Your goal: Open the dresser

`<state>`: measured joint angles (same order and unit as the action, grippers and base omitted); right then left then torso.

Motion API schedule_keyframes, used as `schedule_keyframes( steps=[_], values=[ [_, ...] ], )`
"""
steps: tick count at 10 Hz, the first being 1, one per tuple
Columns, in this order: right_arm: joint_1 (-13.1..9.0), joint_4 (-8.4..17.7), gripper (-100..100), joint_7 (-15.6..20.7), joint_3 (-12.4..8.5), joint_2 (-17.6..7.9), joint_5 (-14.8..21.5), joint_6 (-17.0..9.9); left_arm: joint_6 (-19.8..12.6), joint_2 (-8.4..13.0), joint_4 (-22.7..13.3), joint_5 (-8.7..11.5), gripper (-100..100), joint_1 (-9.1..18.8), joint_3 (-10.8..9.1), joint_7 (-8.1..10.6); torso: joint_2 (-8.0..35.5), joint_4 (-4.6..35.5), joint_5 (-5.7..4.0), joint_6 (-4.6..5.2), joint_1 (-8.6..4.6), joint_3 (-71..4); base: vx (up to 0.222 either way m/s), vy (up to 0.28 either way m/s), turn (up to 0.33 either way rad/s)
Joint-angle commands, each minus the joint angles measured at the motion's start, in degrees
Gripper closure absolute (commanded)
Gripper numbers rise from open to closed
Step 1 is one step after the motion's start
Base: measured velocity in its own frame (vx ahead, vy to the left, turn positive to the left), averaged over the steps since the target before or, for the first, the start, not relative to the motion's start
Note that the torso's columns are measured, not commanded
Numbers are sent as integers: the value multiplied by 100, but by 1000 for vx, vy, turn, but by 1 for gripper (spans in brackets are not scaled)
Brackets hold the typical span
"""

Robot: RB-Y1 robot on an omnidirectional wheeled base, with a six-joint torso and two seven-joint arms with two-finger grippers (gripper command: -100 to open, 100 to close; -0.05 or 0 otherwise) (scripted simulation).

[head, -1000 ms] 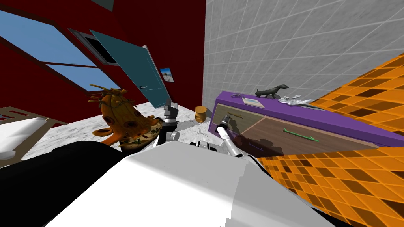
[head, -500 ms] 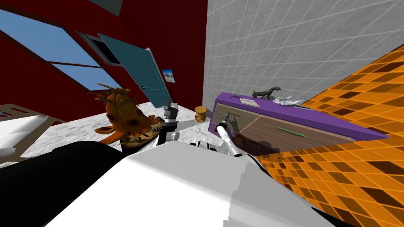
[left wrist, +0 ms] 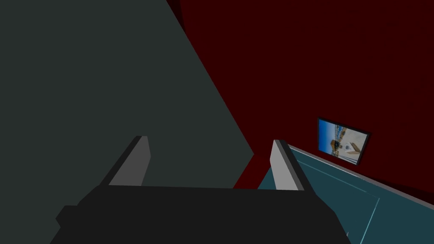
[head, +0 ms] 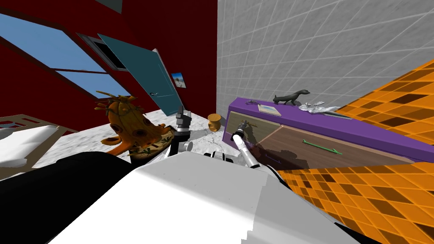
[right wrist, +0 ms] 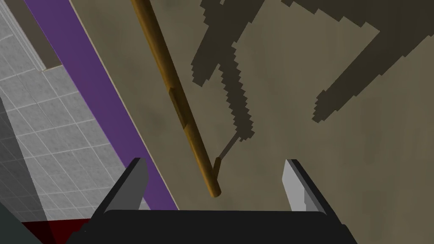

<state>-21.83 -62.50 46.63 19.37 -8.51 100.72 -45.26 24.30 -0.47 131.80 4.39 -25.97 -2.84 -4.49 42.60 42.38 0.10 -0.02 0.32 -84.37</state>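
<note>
The dresser (head: 364, 132) has a purple frame, an olive drawer front (head: 254, 129) at its left end and a brown one with a green handle (head: 321, 147) beside it. A thin brown bar handle (right wrist: 178, 99) runs across the olive front (right wrist: 318, 140). My right gripper (right wrist: 216, 180) stands open just off that front, with the bar's near end between its fingers, touching neither. In the head view the right gripper (head: 243, 125) is at the brown handle (head: 251, 123). My left gripper (head: 181, 111) points up, left of the dresser, fingers open and empty (left wrist: 210, 165).
On the dresser top stand a black animal figure (head: 290, 98), a flat book (head: 271, 109) and a crumpled silvery thing (head: 315, 107). A wooden vase (head: 214, 122) sits on the floor by the dresser's left end. An orange potted plant (head: 129, 127) is left of my arms; an orange chequered surface (head: 381, 186) lies to my right.
My right gripper stays at the brown handle, and its fingers have spread apart. The head view swung slightly and came back; the dresser itself looks unmoved.
</note>
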Motion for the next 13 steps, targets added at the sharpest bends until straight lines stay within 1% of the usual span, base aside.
schedule_keyframes(
  steps=[1, 2, 3, 5, 6, 7, 8, 9, 10, 11, 12, 13],
  values=[
    [-22, 40, 100, -48, 117, -241, -284, -147, 0, 0, 0, 0, 0, 0, 0, 0, -13, -4, -4, 1, -15, -8, -68, 12, 237],
    [-43, 80, 100, -97, 233, -426, -457, -295, 0, 0, 0, 0, 0, 2, 1, 0, -7, -4, -8, -3, -23, -6, -141, 35, 357],
    [-43, 80, 100, -97, 233, -482, -568, -295, -1, -1, -1, 0, 0, 3, 1, 0, -1, -1, -8, -1, -23, -1, -122, 40, 128],
    [-87, 161, 100, -193, 467, -915, -986, -590, -1, 0, -1, 0, 0, 2, 1, 0, -28, -9, -11, 1, -36, -18, -141, 41, 284],
    [-87, 161, 100, -193, 467, -963, -1106, -590, -1, 0, -1, 0, 0, 3, 1, 0, -30, -10, -10, -1, -30, -19, -95, 41, 121],
    [-108, 201, 100, -241, 584, -1195, -1276, -737, 0, 0, 0, 0, 0, 1, 0, 0, -46, -12, -10, 6, -35, -28, -91, 41, 164],
    [-108, 201, 100, -241, 584, -1204, -1421, -737, 0, 0, 0, 0, 0, 1, 0, 0, -44, -14, -11, 0, -34, -29, -79, 27, 143],
    [-130, 241, 100, -289, 701, -1437, -1629, -885, 0, 0, 0, 0, 0, 1, 0, 0, -41, -12, -11, 4, -38, -26, -97, 25, 243],
    [-130, 241, 100, -289, 701, -1445, -1705, -885, 0, 0, 0, 0, 0, 1, 0, 0, -31, -10, -11, -1, -35, -20, -77, 22, 112],
    [-151, 281, 100, -338, 818, -1686, -1902, -1032, 0, 0, 0, 0, 0, 0, 0, 0, -32, -9, -10, 6, -36, -20, -77, 41, 194],
    [-151, 281, 100, -338, 818, -1686, -1989, -1032, 0, 0, 0, 0, 0, 1, 0, 0, -31, -9, -9, 0, -28, -20, -76, 43, 118],
    [-173, 321, 100, -386, 935, -1927, -2170, -1180, 0, 0, 0, 0, 0, 0, 0, 0, -31, -9, -8, 3, -27, -20, -91, 60, 240]
  ],
)
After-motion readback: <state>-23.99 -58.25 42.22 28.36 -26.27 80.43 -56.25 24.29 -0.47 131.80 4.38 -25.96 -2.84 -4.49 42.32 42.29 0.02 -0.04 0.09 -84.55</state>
